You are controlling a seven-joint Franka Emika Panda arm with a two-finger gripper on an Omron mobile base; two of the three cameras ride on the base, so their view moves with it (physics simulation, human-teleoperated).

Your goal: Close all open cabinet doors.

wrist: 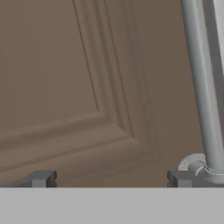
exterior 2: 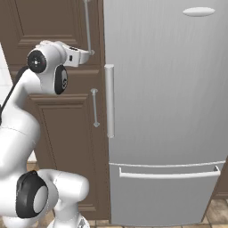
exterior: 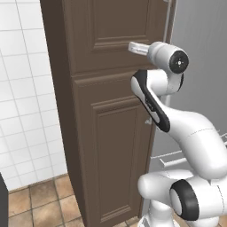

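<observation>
The claw (wrist: pixel 109 179) is pressed up close to the upper cabinet door (exterior 2: pixel 49 20), at that door's lower right corner. Its two dark fingertips (wrist: pixel 39 179) stand wide apart, with nothing between them but the door's raised panel moulding straight ahead. In the right base view the claw (exterior 2: pixel 84 54) sits against the foot of the upper door's long silver handle (exterior 2: pixel 87 26); in the hand view the handle (wrist: pixel 202 87) runs upward just beside the right fingertip, and its round mounting foot lies directly next to that tip. Whether the fingertip actually touches the foot cannot be told.

The upper cabinet door (exterior: pixel 115 31) lies flush with the cabinet front in both base views, as far as can be judged. Below the claw is the lower cabinet door (exterior: pixel 115 146), also dark brown with raised moulding; it too appears flush. Its vertical silver handle (exterior 2: pixel 94 107) hangs below the claw and slightly to the right.

To the right of the claw, just beside the cabinet, stands the grey refrigerator (exterior 2: pixel 169 89), with a tall vertical handle (exterior 2: pixel 109 100) near its left edge and a horizontal handle (exterior 2: pixel 169 173) across its lower section.

To the left of the claw, beyond the cabinet's side panel, a white tiled wall (exterior: pixel 22 88) runs down to a brown tiled floor (exterior: pixel 40 199).

The arm (exterior: pixel 186 133) rises from below and bends up to the claw, the wrist (exterior: pixel 170 57) above the seam between the two doors.
</observation>
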